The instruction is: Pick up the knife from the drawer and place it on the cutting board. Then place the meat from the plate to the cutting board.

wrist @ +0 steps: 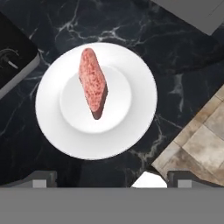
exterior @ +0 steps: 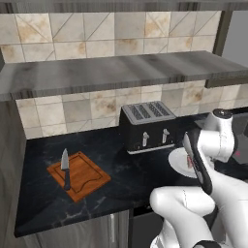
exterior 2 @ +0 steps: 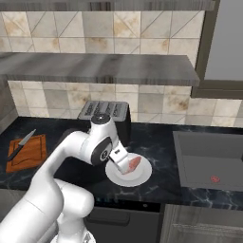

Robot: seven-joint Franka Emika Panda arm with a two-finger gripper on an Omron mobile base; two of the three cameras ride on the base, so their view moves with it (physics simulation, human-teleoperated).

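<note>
The knife (exterior: 65,167) (exterior 2: 21,144), with its black handle and pale blade, lies on the reddish-brown cutting board (exterior: 82,180) (exterior 2: 33,154) at the left of the dark counter. A pink slab of meat (wrist: 92,83) (exterior 2: 131,164) rests in the middle of a white plate (wrist: 131,131) (exterior 2: 142,176) (exterior: 177,159) in front of the toaster. My gripper (wrist: 113,180) (exterior 2: 118,159) hovers just above the plate, looking straight down at the meat. It is open, its fingertips (wrist: 43,178) wide apart with nothing between them. The drawer is out of view.
A black four-slot toaster (exterior: 147,127) (exterior 2: 107,113) stands behind the plate against the tiled wall. A sink (exterior 2: 209,161) lies to the right. A grey shelf (exterior: 121,72) runs overhead. Open dark counter (exterior: 131,169) separates board and plate.
</note>
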